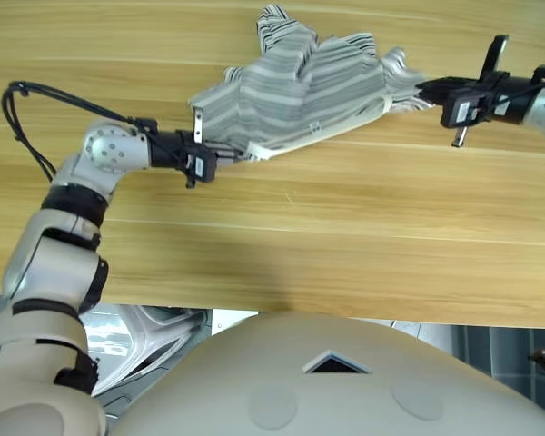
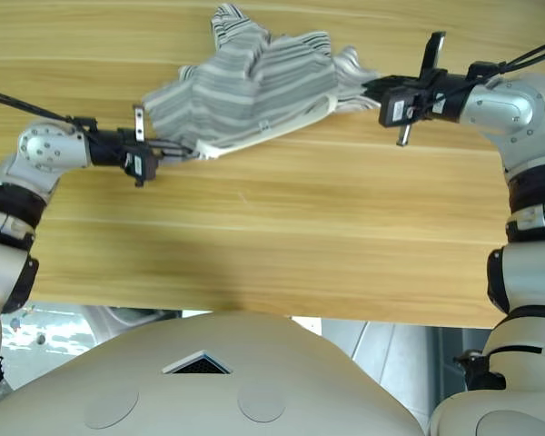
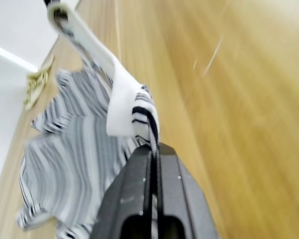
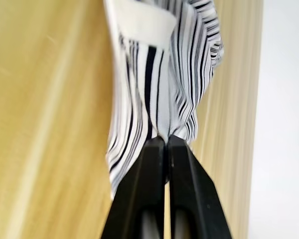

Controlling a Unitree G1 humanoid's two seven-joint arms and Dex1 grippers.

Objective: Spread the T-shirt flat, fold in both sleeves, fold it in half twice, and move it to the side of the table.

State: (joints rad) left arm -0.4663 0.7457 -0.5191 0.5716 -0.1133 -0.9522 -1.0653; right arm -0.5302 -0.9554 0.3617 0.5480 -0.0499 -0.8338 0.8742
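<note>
Spreading step | T-shirt [image 1: 300,86] hangs bunched between both arms over the table's [image 1: 345,245] far half | left gripper [image 1: 229,156] pinches its white-banded edge, right gripper [image 1: 427,88] pinches striped cloth | my call: draw both pinches apart evenly, then lower together so it settles unwrinkled | count: one T-shirt, two grippers, one table

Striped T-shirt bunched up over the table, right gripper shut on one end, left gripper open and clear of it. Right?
No. The left gripper is shut on the T-shirt, pinching its white-trimmed edge, as the left wrist view shows. The rest holds: it is bunched up over the table, and the right gripper is shut on its other end.
</note>
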